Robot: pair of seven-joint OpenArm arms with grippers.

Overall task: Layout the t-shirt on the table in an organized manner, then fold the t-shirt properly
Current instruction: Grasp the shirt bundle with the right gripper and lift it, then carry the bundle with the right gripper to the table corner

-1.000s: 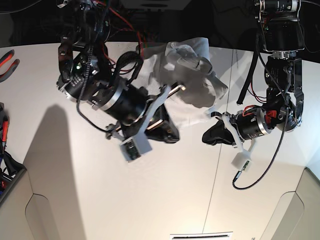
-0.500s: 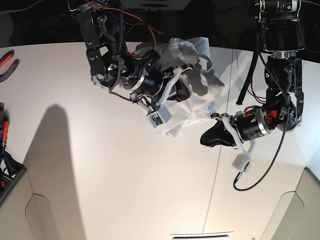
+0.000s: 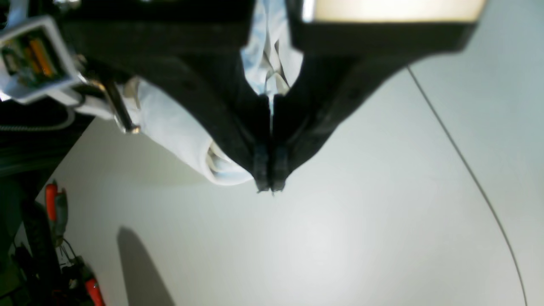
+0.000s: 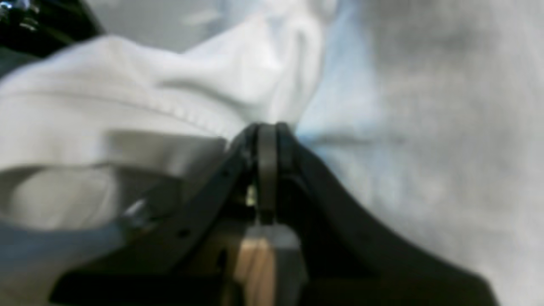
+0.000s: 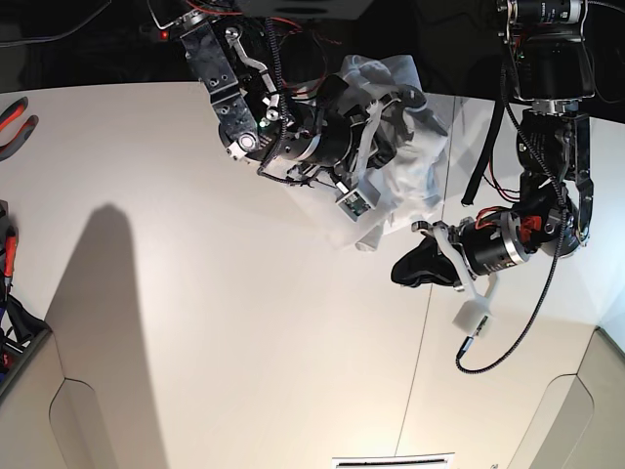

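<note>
- The large plain white cotton t-shirt (image 5: pixel 405 161) lies bunched in a wrinkled heap at the far edge of the wide smooth white table (image 5: pixel 215 342), close to the thin dark seam line (image 5: pixel 435 283) that crosses the tabletop.
- Right gripper (image 4: pixel 267 127): the black jaws are pressed together. In the right wrist view the tips sit against folds of cloth and a ribbed edge, which may be the collar. The view is blurred, so it cannot be told whether fabric is pinched between the jaws.
- In the base view the right arm (image 5: pixel 283 127) reaches into the heap, and part of the shirt lies behind it.
- Left gripper (image 3: pixel 267 185): the black jaws are pressed together with nothing between the tips. It hangs over bare table, beside the low corner of the shirt and apart from it.
- In the left wrist view, white cloth shows behind the jaws and to one side of them, not within them.
- Progress assessment: the layout step is not complete. No sleeve, hem or body panel lies flat, and the garment's outline cannot be read.
- Remaining work, by judgement: spread the shirt flat toward the open middle of the table, smooth it, then make every fold. No fold is visible yet.
</note>
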